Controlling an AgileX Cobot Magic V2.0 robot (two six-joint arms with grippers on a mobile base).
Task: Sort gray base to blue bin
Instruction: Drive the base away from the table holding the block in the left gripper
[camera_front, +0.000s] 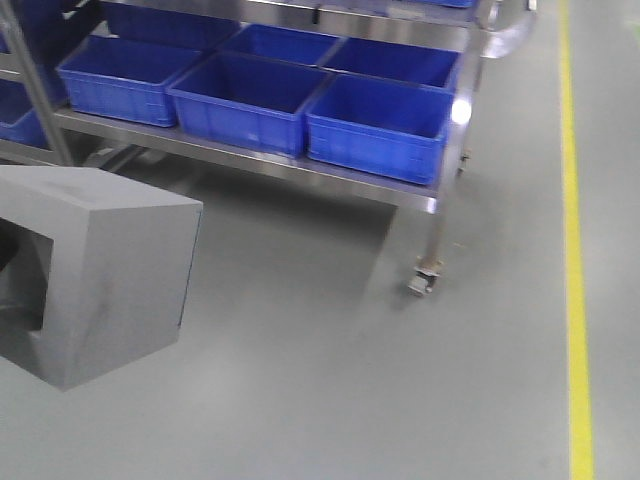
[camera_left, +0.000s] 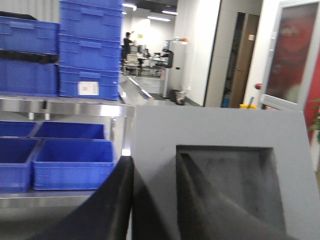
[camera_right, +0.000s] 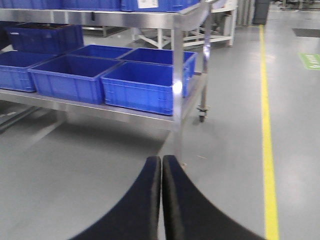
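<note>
One light gray matte block with a rectangular recessed window (camera_front: 110, 275) sits in the grip of the robot's left claw (camera_left: 155, 167). One black finger (camera_left: 116, 200) is set against an outer face and the other lies inside the recess, so the block's wall is pinched between them. In the front view the block fills the lower left foreground, with bare gray floor (camera_front: 320, 380) around it, well apart from the bins.

Beyond it stands a stainless-steel wheeled rack (camera_front: 250, 158). Its lower shelf carries six bright blue plastic bins (camera_front: 375, 150) in two rows of three, all open at the top. The block is in none of them. More blue bins are cut off at the left edge and on the level above, too partial to count. The left wrist view shows further blue crates stacked on the rack's upper shelf.

The right claw (camera_right: 161, 159) has its two dark fingers pressed flat together with nothing between them, hanging over the floor in front of the rack.

One caster (camera_front: 425, 282) shows under the rack's near leg, and one yellow line (camera_front: 572, 250) runs along the floor to the right.
</note>
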